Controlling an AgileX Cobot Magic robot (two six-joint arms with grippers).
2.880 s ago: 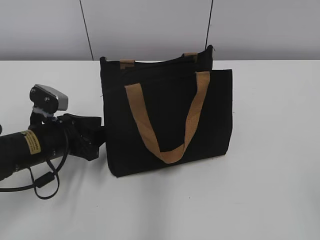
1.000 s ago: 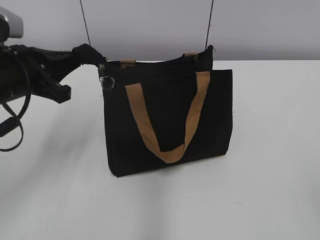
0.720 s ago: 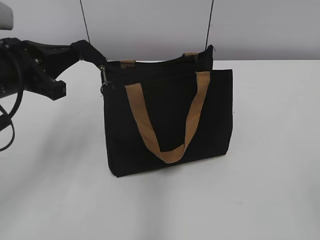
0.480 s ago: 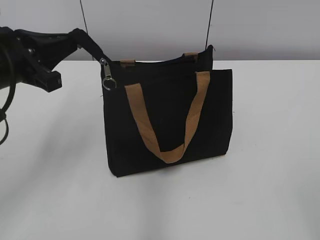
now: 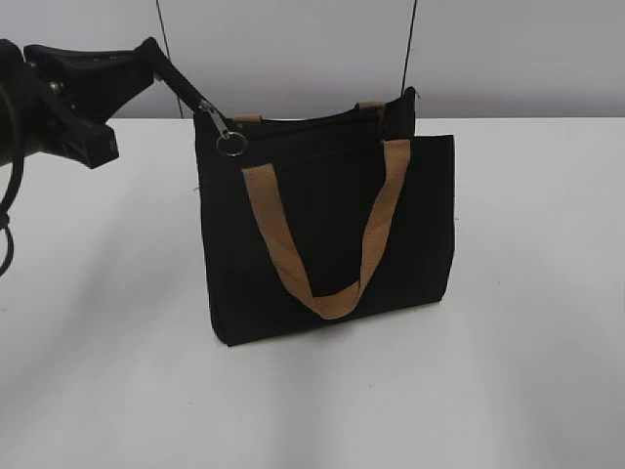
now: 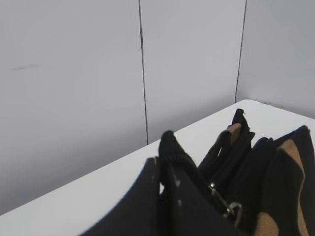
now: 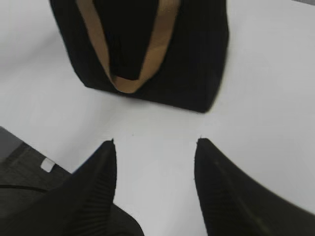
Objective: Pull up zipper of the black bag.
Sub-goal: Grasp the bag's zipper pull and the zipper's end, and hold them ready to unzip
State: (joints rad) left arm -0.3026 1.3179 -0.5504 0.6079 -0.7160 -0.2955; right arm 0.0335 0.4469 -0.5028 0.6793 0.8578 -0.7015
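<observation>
The black bag [image 5: 332, 225] stands upright on the white table, its tan front handle [image 5: 376, 225] hanging down its face. My left gripper [image 5: 156, 51] is above the bag's top left corner, shut on the black tail end of the zip line, which it holds taut and raised. The zipper [image 5: 217, 127], a silver slider with a ring pull, hangs on that strip just below the fingertips. In the left wrist view the gripper [image 6: 165, 164], zipper [image 6: 221, 199] and bag [image 6: 275, 177] show. My right gripper [image 7: 155, 142] is open and empty above the table before the bag [image 7: 197, 59].
White table [image 5: 527, 342] all round the bag, grey panelled wall [image 5: 508, 49] behind it. The table's edge and dark floor [image 7: 19, 182] show at the lower left of the right wrist view. The right arm is out of the exterior view.
My left gripper rose from table height beside the bag to its top left corner and lifted the zip tail. The slider and ring moved up and slightly right.
</observation>
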